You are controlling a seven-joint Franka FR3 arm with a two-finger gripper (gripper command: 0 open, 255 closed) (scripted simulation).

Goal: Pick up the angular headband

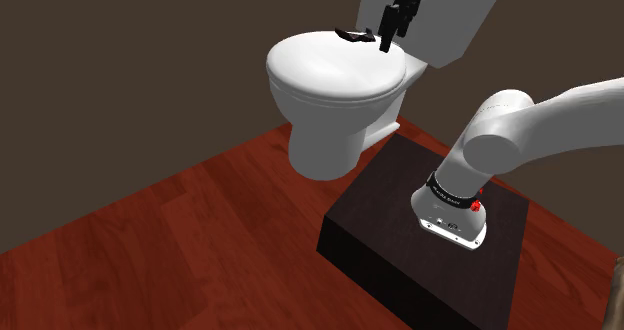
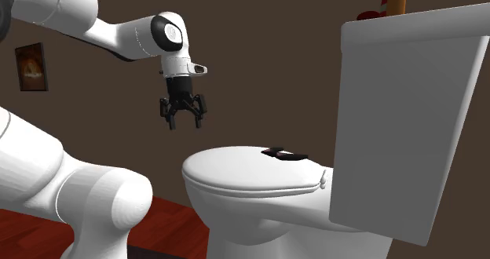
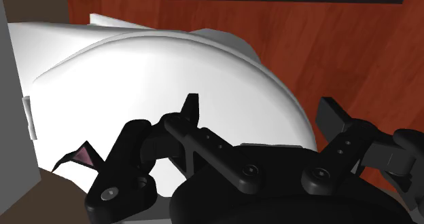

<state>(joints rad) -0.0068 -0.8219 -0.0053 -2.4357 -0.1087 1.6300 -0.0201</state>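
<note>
— Headband (image 2: 286,153) first: where is it?
— Lying flat on the closed white toilet lid (image 2: 235,175), at the back by the tank (image 2: 408,116); right of centre in the second exterior view.
— And the gripper (image 2: 184,124)?
— Left of centre there, hanging above the lid, fingers spread wide, nothing between them, not touching the black headband.

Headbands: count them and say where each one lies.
1. The black headband lies on the closed white toilet lid, at its back near the tank. More may be hidden behind the tank.
</note>
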